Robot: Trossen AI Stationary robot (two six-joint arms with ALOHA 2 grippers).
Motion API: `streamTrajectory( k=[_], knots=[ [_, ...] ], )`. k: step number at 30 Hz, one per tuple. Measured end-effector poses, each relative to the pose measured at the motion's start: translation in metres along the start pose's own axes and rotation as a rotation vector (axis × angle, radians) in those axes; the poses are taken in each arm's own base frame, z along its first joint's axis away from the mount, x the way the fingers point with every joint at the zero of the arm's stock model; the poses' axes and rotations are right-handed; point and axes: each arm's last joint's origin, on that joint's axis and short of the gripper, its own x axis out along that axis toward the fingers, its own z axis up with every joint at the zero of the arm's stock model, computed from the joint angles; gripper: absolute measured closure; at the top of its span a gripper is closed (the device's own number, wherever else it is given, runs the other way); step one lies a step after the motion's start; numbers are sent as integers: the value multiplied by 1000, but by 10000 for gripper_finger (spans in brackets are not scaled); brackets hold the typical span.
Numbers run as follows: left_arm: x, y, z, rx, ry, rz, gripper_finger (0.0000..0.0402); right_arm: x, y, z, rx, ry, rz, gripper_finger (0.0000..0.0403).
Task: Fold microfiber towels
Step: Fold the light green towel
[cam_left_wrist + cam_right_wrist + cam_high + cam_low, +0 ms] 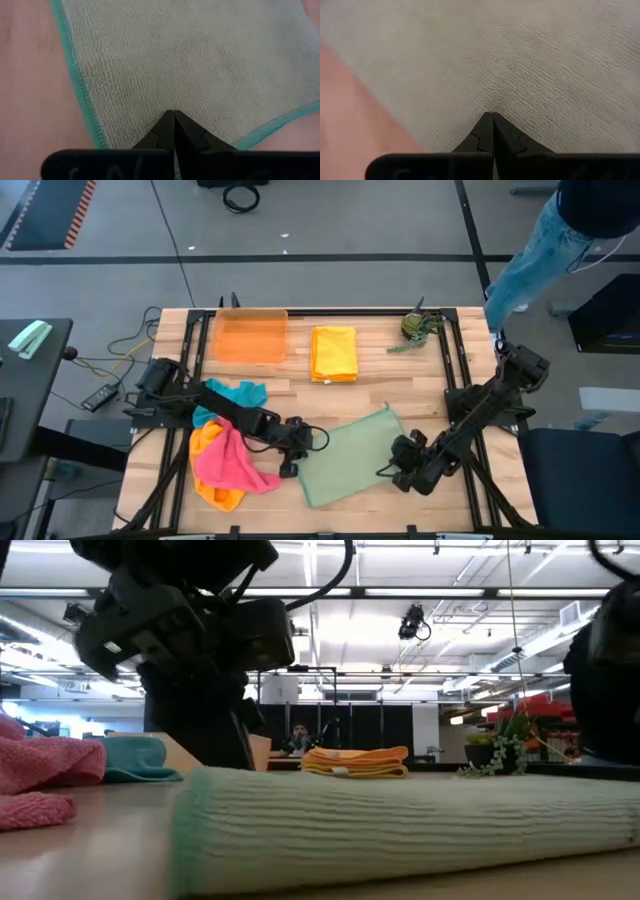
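A sage green towel [350, 455] with a teal hem lies spread flat on the table, turned at a slant; it also shows up close in the low view [400, 825]. My left gripper [293, 463] is shut at the towel's left corner, its tips [173, 113] set just inside the hem. My right gripper [392, 470] is shut over the towel's right near part [492, 114], a little in from that edge. A folded yellow towel [334, 353] lies at the far middle. My left gripper sets its shut fingertips on the towel's top face near the left corner [172, 102], slanting down from the table's left. The cloth lies flat there; whether any of it is pinched I cannot tell. My right gripper sets its shut fingertips on the towel's top face near its right near edge [495, 102], slanting down from the right. Faint creases run toward the tips; a pinch I cannot tell.
A heap of pink, orange and teal towels [225, 455] lies under the left arm. An orange tray [250, 337] and a small plant [415, 327] stand along the far edge. A person's leg [540, 250] shows beyond the far right corner.
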Motion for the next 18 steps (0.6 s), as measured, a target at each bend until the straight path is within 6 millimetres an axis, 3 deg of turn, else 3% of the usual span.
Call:
streamTrajectory(
  k=[7,11,15,18],
  knots=[
    [-2,-23,5,-12,-24,-52,390,-2,-43,49,-130,14,-260,400],
    [-5,-37,19,13,-148,-115,395,-10,-72,86,-133,5,-355,400],
    [-14,-44,33,70,-196,-123,394,-30,-80,109,-91,-29,-259,400],
    [-17,-42,42,83,-201,-89,391,-46,-68,107,-67,-55,-109,400]
  ],
)
